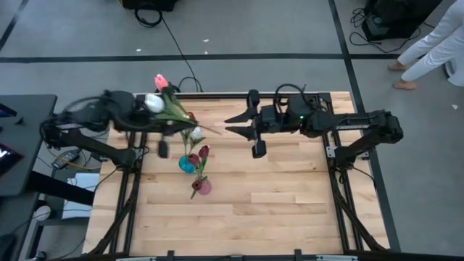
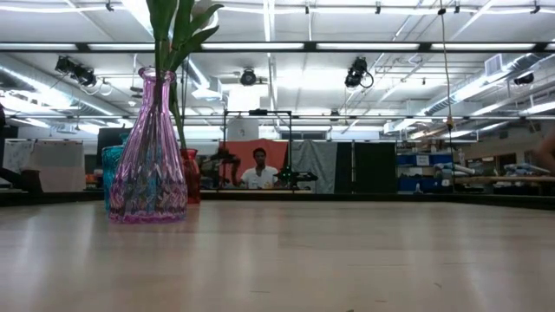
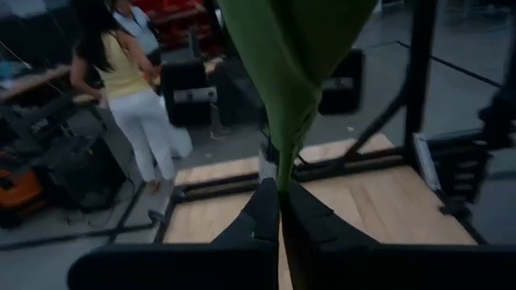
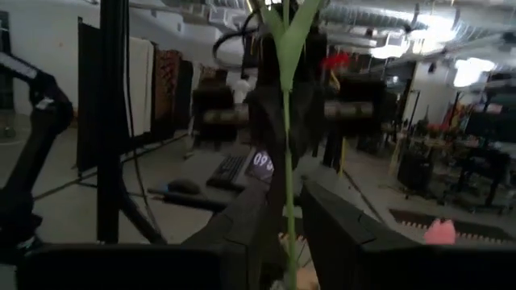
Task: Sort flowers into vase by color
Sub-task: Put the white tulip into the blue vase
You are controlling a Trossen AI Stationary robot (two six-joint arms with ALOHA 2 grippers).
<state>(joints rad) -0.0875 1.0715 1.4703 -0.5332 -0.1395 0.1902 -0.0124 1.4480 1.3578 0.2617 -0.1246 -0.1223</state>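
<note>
Flower stem (image 3: 284, 153) | left claw (image 3: 280, 211) pinched on it; right claw (image 4: 284, 234) parted

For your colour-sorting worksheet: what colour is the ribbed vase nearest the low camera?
Purple-pink glass vase, clearest in the low view.

The only mark I could make out was on a small lit screen beside the keyboard in my right wrist view; it seemed to carry figures starting "09", though they were too blurred for me to be sure. I found no label, brand or sign that I could read in the high, low or left wrist views.
</note>
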